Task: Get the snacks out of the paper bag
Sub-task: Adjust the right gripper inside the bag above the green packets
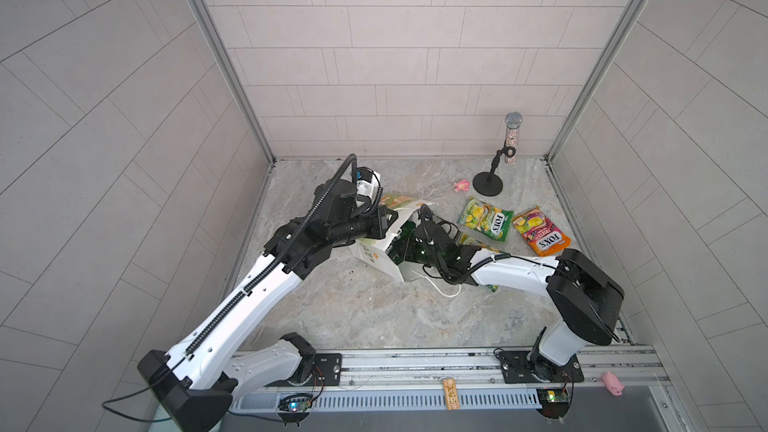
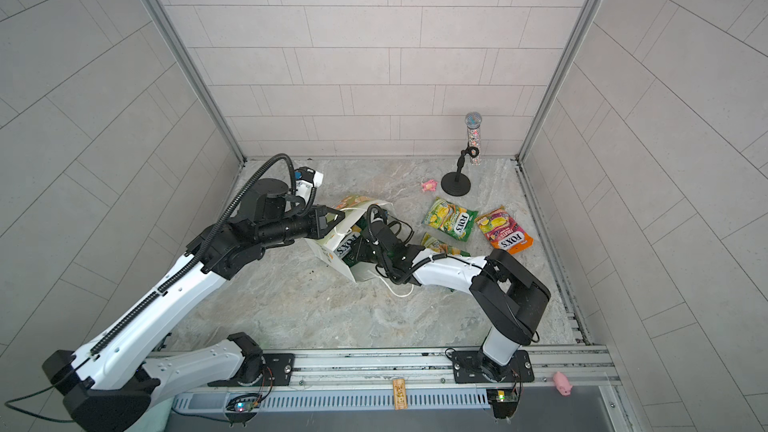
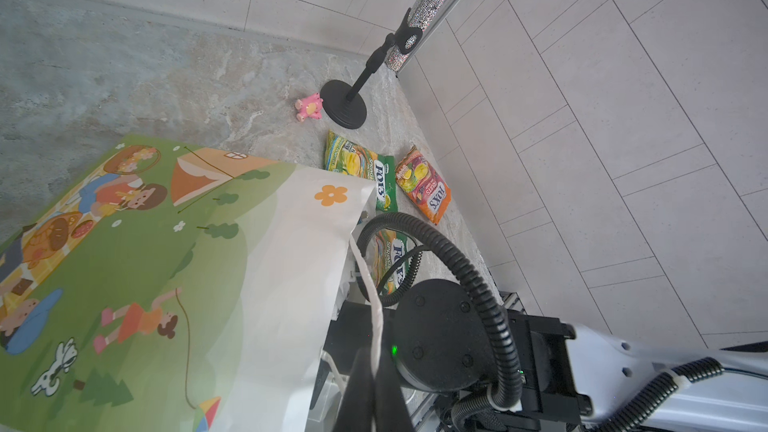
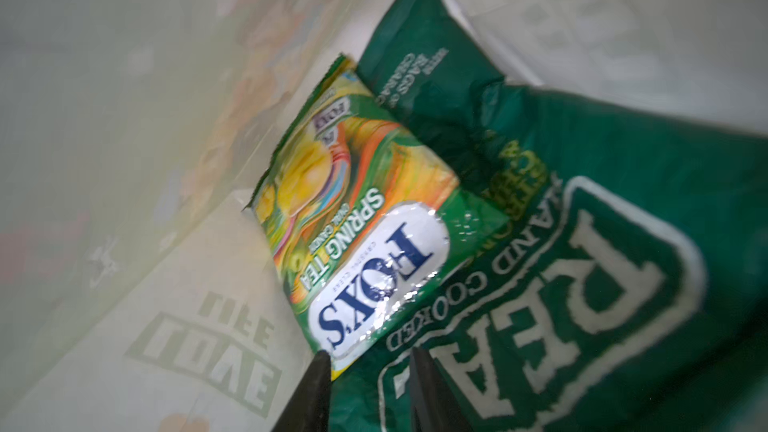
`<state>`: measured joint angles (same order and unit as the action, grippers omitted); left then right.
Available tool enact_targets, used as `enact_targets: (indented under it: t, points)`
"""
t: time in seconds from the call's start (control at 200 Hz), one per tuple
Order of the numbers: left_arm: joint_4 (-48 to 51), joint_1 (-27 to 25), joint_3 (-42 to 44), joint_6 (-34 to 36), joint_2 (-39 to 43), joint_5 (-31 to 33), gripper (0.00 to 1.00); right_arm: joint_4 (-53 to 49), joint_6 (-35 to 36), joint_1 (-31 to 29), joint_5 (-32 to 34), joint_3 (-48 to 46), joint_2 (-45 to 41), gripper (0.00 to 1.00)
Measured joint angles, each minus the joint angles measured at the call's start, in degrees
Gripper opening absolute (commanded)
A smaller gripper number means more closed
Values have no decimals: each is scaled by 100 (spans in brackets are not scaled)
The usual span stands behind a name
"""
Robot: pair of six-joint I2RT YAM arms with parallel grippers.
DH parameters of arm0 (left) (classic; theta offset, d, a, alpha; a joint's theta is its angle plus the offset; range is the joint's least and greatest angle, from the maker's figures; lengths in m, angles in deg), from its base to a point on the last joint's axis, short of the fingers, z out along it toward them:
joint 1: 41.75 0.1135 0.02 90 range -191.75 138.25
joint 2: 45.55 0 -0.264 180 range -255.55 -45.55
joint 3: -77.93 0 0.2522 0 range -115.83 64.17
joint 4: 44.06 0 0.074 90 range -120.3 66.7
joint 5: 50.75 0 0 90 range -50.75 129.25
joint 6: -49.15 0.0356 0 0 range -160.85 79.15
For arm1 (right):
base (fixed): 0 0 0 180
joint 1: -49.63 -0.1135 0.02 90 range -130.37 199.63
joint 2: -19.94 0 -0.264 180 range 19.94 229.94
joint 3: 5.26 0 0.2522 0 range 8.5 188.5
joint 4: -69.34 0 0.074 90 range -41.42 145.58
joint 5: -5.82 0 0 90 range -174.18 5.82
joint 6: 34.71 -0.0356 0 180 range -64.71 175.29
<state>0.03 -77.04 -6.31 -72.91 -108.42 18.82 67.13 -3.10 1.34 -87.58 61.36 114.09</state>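
Inside paper bag (image 4: pixel 166 326): FOX'S packet (image 4: pixel 361 222) (yellow-green), REAL chips bag (image 4: pixel 602 284)

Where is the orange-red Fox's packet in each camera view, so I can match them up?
Top view: orange-red packet lies flat on the table, right of centre.
Top view: orange-red packet, just right of the yellow-green packet.
Left wrist: orange-red packet beyond the paper bag, beside that yellow-green packet.
Right wrist: not in it.
Shared landmark: microphone stand's black base, close behind the packets.
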Motion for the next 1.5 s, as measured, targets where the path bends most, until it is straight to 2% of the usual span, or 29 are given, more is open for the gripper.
enact_targets:
  t: [0.22,0.715,0.876,1.026,1.146,1.501]
  points:
    - [2,0,0,15,26,-35,0,-470,-76,52,240,234,9,38]
    - [20,0,0,61,125,24,0,-984,-127,107,280,584,431,38]
    - [20,0,0,61,160,52,0,-1360,37,105,326,529,114,39]
    - [17,0,2,61,160,55,0,-1729,199,107,610,385,-476,39]
    - [15,0,2,59,160,52,0,-1853,313,111,831,376,-603,39]
    - [17,0,13,59,160,52,0,-2356,411,109,866,719,4,39]
